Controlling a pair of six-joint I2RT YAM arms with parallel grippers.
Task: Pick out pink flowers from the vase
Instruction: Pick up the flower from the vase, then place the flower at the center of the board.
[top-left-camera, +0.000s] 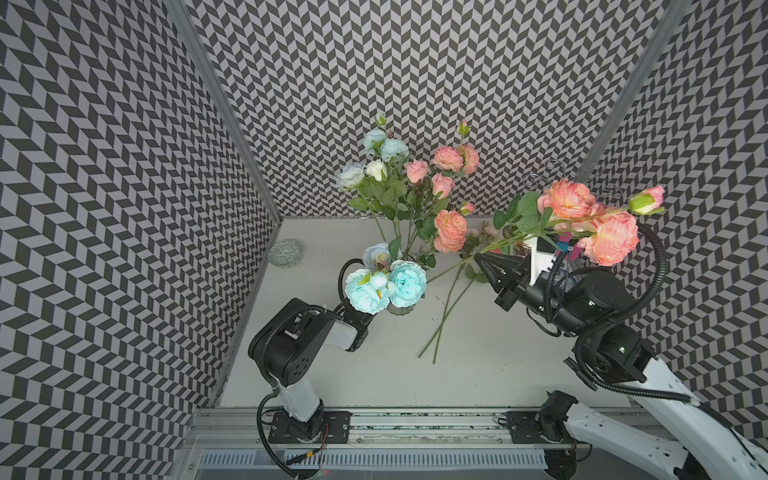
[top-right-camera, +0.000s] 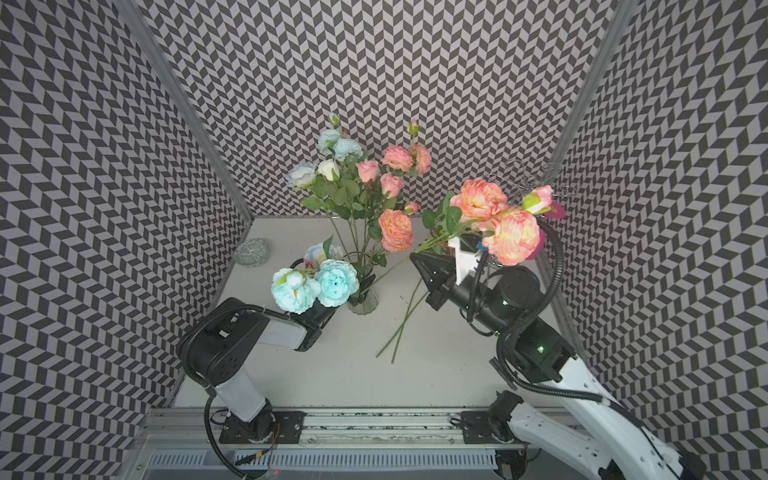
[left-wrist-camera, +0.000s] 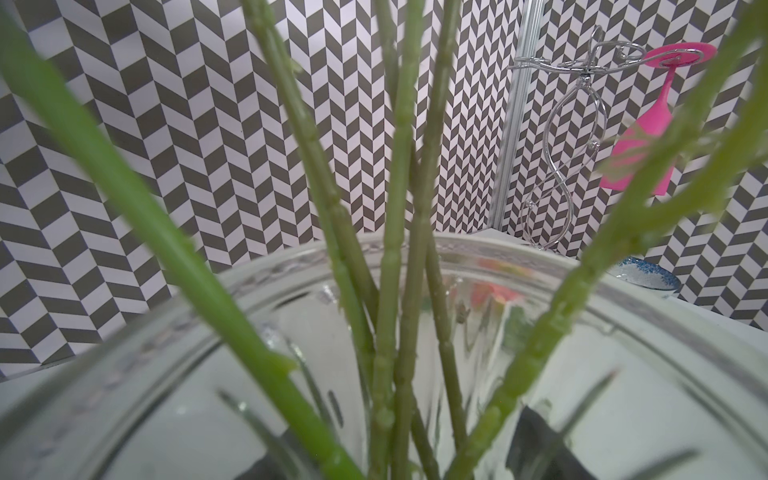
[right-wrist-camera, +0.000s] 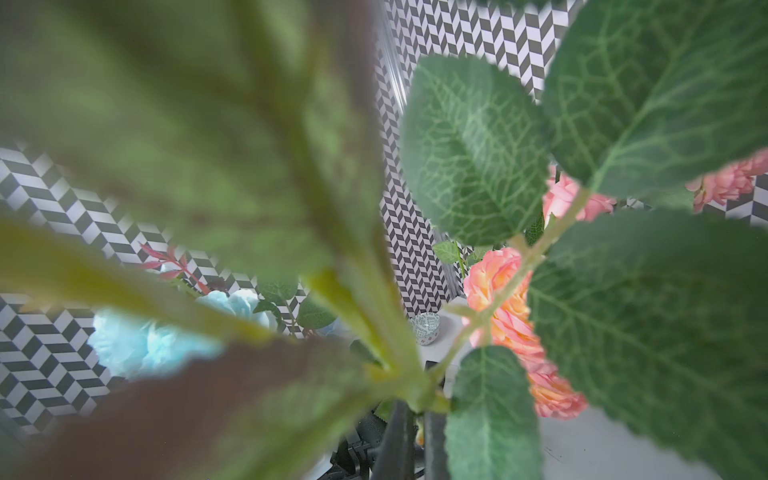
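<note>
The clear ribbed vase stands mid-table, and my left gripper is shut on it. Its dark fingers show through the glass below the rim. Pink flowers still rise from the vase beside the blue ones. My right gripper is shut on the stem of another stem of pink flowers, lifted and tilted to the right. That stem's lower end reaches toward the vase rim; I cannot tell whether it is free of it. The right fingers pinch the stem among leaves.
Two long green stems lie on the table right of the vase, their blooms under my right arm. Pale blue flowers droop over my left wrist. A patterned dish sits at the back left. A wire rack holds a magenta glass at the back right.
</note>
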